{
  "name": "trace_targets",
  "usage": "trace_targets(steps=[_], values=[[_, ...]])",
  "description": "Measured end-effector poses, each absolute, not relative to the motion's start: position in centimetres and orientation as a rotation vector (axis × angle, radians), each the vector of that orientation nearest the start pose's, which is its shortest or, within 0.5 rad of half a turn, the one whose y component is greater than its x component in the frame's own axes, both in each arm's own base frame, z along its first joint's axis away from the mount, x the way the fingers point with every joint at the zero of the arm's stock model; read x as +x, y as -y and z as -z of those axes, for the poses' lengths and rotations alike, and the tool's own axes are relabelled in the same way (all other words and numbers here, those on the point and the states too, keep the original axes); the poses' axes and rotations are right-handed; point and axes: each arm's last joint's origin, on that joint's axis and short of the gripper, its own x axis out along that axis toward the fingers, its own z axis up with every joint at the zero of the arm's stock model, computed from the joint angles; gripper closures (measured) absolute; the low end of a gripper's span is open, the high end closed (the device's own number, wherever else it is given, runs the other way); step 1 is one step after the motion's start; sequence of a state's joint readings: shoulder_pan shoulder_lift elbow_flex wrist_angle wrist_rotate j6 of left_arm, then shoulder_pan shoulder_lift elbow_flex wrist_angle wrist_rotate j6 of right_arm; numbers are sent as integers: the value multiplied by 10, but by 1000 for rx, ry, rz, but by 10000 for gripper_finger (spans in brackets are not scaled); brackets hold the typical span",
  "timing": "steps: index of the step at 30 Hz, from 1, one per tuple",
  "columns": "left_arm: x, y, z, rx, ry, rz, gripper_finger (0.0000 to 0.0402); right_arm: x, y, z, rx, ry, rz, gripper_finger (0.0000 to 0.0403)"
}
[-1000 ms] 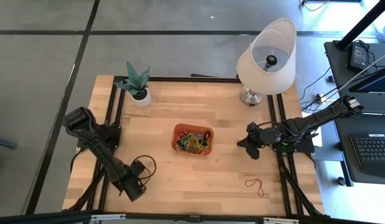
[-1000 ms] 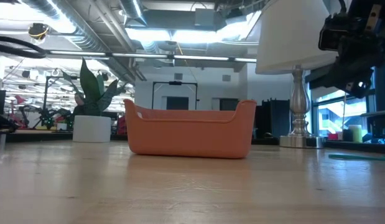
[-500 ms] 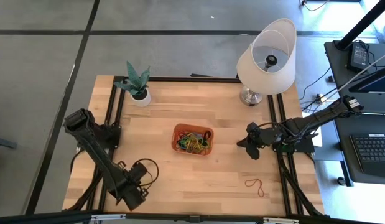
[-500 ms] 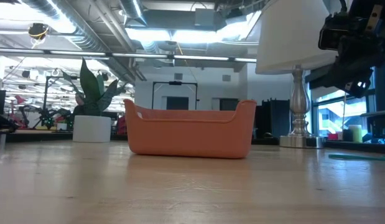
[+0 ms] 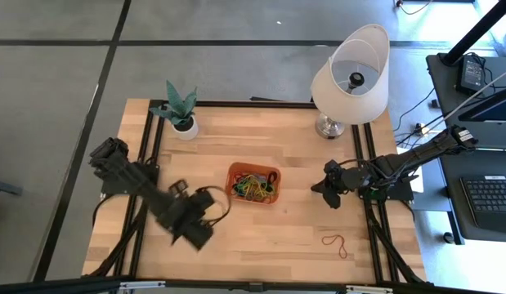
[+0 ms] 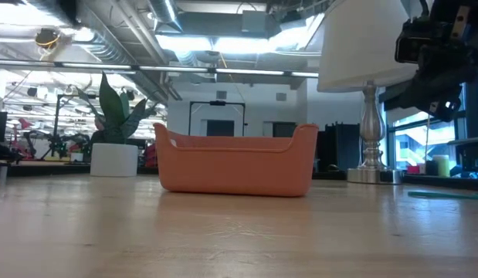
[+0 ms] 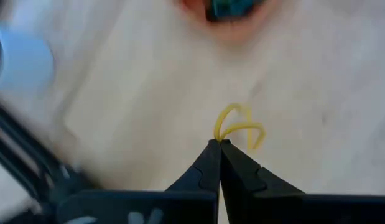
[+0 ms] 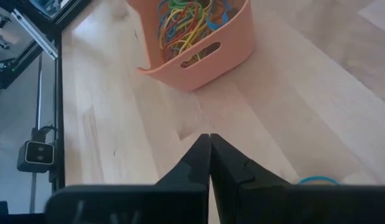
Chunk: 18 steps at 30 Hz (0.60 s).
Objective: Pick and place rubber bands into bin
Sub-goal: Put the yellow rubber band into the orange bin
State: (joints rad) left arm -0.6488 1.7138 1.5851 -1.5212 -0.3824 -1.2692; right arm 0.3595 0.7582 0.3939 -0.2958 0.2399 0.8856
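Observation:
The orange bin (image 5: 253, 184) stands mid-table and holds several coloured rubber bands (image 8: 183, 25). My left gripper (image 5: 202, 222) hovers to the near left of the bin, shut on a yellow rubber band (image 7: 239, 127). My right gripper (image 5: 328, 192) waits shut to the right of the bin, holding nothing. A reddish band (image 5: 336, 243) lies on the wood near the front right. A blue-green band (image 8: 316, 181) lies just beside my right gripper's fingers. My left gripper pinches the yellow band at one point of its loop (image 7: 220, 135), between the very tips of its two fingers. The fingers slant steeply down from above. The rest of the loop sticks out past the tips, slack and curled, lifted off the wood.
A white potted plant (image 5: 181, 110) stands at the far left of the table. A lamp with a white shade (image 5: 351, 73) stands at the far right. Black frame rails run along both table sides. Bare wood lies between my left gripper and the bin.
My left gripper has risen from the table's near left corner and swung toward the far edge and the right, closer to the bin, turning as it went.

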Motion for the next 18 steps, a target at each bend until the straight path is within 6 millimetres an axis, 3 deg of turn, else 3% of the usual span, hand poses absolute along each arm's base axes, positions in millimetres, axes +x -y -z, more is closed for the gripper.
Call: trace_targets(steps=[10,18], values=[[313,88,-305,1,-1192,-471,400,147,-48,-195,716,-625,190,393],[347,19,-304,157,-1094,-373,399,148,-45,-196,791,-558,295,393]])
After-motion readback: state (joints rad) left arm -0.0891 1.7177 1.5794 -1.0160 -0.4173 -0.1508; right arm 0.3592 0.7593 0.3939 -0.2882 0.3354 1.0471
